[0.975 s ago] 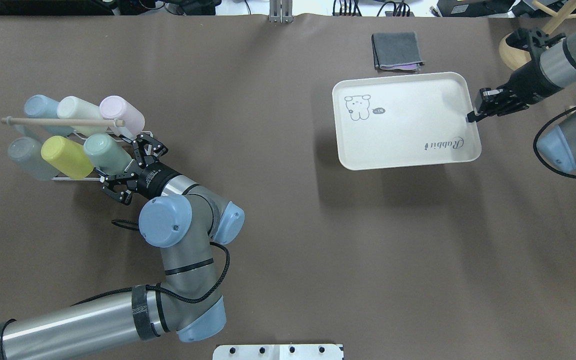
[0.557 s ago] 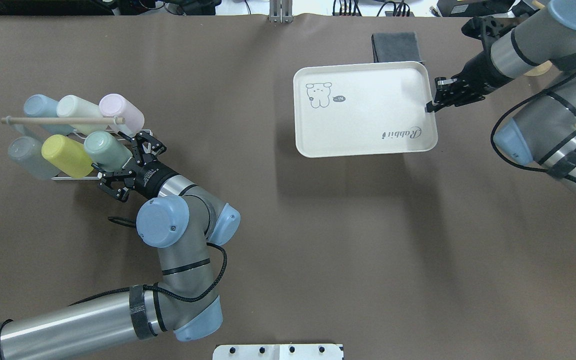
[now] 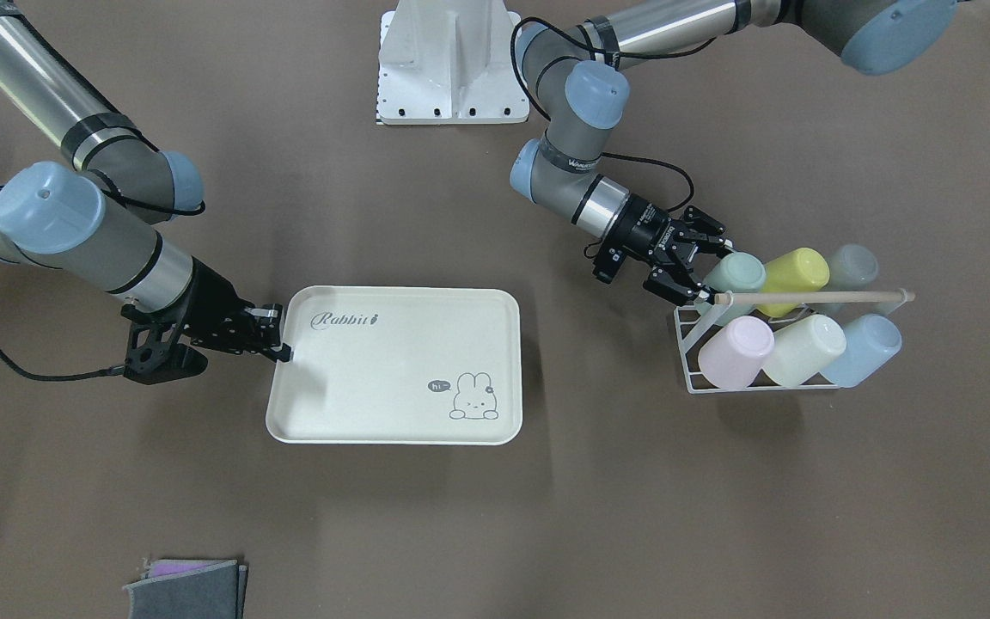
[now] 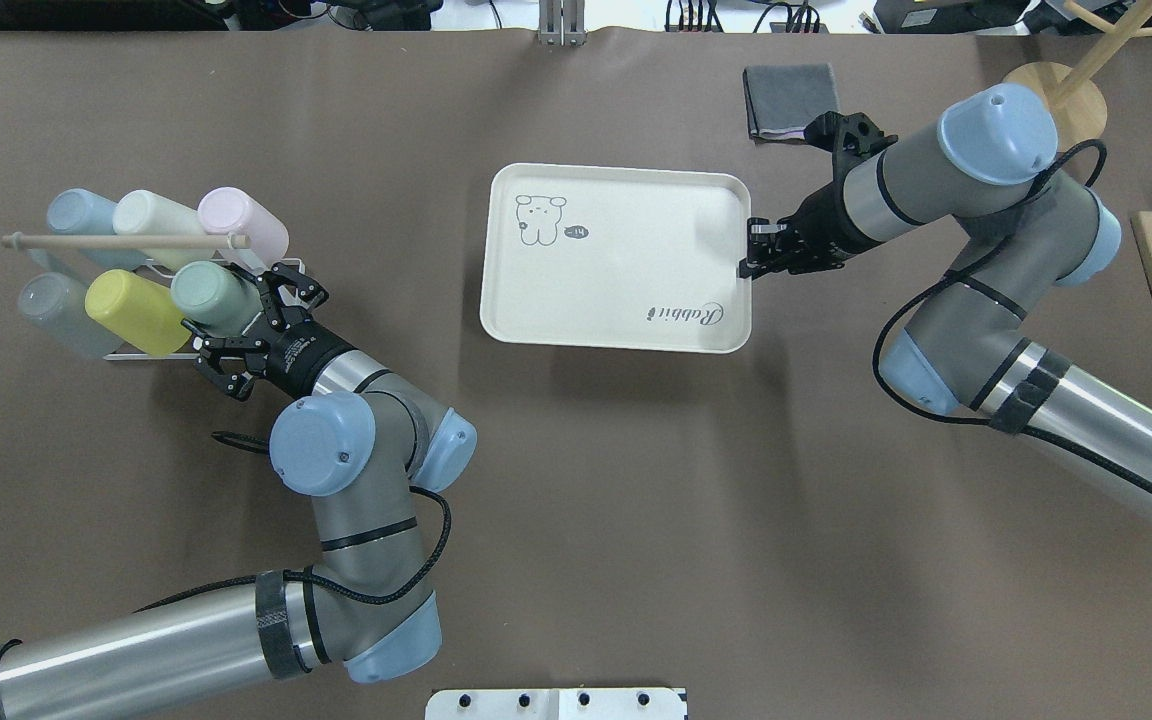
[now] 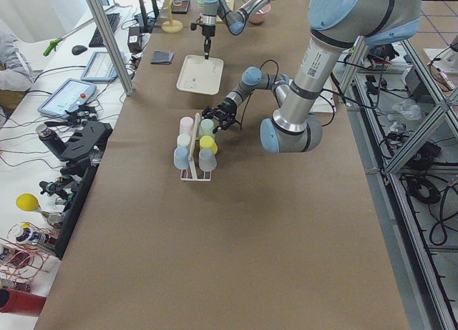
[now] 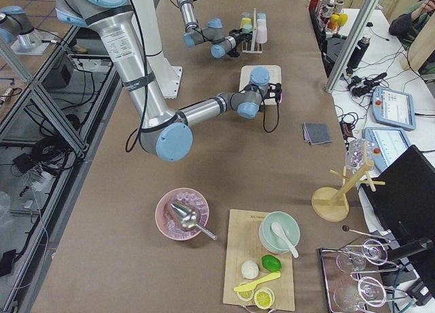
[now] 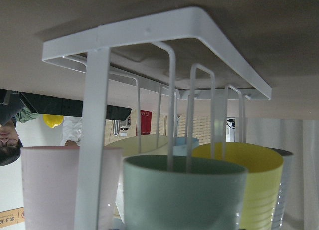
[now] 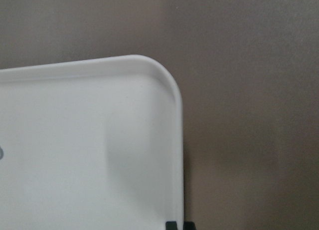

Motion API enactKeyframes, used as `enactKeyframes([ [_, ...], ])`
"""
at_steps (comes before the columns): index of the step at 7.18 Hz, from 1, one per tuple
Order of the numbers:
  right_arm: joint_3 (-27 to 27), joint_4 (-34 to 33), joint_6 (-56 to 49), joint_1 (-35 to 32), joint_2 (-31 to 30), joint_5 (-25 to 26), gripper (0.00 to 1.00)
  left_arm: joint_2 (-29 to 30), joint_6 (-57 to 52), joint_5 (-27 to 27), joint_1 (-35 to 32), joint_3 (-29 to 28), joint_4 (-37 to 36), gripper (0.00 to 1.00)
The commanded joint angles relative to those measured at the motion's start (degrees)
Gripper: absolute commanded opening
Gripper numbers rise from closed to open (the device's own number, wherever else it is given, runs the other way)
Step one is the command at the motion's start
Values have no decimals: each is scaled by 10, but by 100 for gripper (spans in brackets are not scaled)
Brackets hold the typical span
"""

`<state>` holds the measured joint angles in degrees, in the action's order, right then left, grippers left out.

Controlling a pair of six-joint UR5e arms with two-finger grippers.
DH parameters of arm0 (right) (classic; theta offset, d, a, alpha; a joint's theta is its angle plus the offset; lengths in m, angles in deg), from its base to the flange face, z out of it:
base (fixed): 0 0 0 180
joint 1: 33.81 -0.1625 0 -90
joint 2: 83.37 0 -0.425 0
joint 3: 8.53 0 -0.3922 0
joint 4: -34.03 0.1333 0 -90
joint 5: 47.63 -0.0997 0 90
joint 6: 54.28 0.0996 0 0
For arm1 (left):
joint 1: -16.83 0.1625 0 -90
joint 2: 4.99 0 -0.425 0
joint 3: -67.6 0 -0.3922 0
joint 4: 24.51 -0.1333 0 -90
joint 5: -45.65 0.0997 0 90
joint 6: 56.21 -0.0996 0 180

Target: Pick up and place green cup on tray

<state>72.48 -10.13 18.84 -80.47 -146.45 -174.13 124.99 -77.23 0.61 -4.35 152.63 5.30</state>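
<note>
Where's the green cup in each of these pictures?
Front-facing: green cup at upper left of the rack.
Overhead: green cup far left, lower row's right end.
Exterior left: green cup centre, rack's far right.
Exterior right: green cup top, tiny, hard to make out.
Left wrist: green cup bottom centre, close up.
Right wrist: not in it.
Shared landmark: the white wire rack.

Six plastic tumblers at left of the overhead frame, one per colour: mint-green plastic tumbler (image 4: 211,292), yellow plastic tumbler (image 4: 131,310), grey plastic tumbler (image 4: 51,308), light blue plastic tumbler (image 4: 79,212), pale cream plastic tumbler (image 4: 151,215), pink plastic tumbler (image 4: 244,222).
One white wire rack (image 7: 149,28); one wooden dowel (image 4: 116,241).
One cream rectangular plastic tray (image 4: 626,280), centre of frame, printed with one bunny drawing (image 4: 536,217) and one "Rabbit" script (image 4: 684,313).
One folded grey cloth (image 4: 789,100), top of frame, right of centre.
</note>
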Motion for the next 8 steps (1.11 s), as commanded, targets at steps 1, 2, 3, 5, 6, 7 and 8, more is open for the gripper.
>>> enactKeyframes([
  [1, -9, 7, 35, 22, 9, 9, 0, 0, -1, 0, 0, 6, -2, 27],
  [2, -25, 11, 34, 24, 19, 10, 0, 0, -2, 0, -1, 13, -6, 18],
  [3, -69, 56, 29, 25, 34, 10, 0, 0, -2, 0, -3, 31, -25, 15],
  [5, -121, 100, 28, 28, 62, 10, 0, -5, -1, -4, -4, 88, -73, 15],
  [6, -129, 100, 28, 31, 73, 10, 0, -3, -1, -5, -4, 110, -104, 15],
  [7, -134, 99, 28, 35, 81, 12, 0, -1, 0, -6, -6, 129, -121, 15],
  [8, -142, 99, 28, 41, 83, 13, 0, 2, 1, -7, -10, 158, -134, 15],
])
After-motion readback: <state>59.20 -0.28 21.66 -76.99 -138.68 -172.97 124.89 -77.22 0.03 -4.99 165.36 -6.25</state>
